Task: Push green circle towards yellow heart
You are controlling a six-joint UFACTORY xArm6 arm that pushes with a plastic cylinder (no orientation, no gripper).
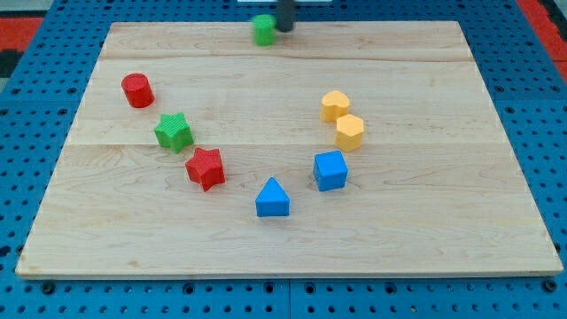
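Wooden board [292, 239], pale planks, fills most of the frame; blue pegboard [549, 106] surrounds it.

Green circle [263, 29] sits at the top centre of the frame, close to the board's far edge. My tip [284, 27] is just at its right side, touching or very nearly so; the rod is cut off by the frame's top edge and looks blurred. No jaws on this rig: the arm ends in a plain rod, so nothing to read as apart or together.

Yellow heart [335, 105] lies right of centre, well apart from the green circle, below and to its right. A second yellow block [350, 132], roughly hexagonal, sits just below the heart, touching or almost.

Blue cube [330, 170] is below those two. Blue triangular block [272, 198] is lower centre.

Left half: red cylinder [137, 90] upper left, green star [174, 132] below and right of it, red star [205, 168] just beside the green star, lower right.

No brands, labels or writing readable anywhere.
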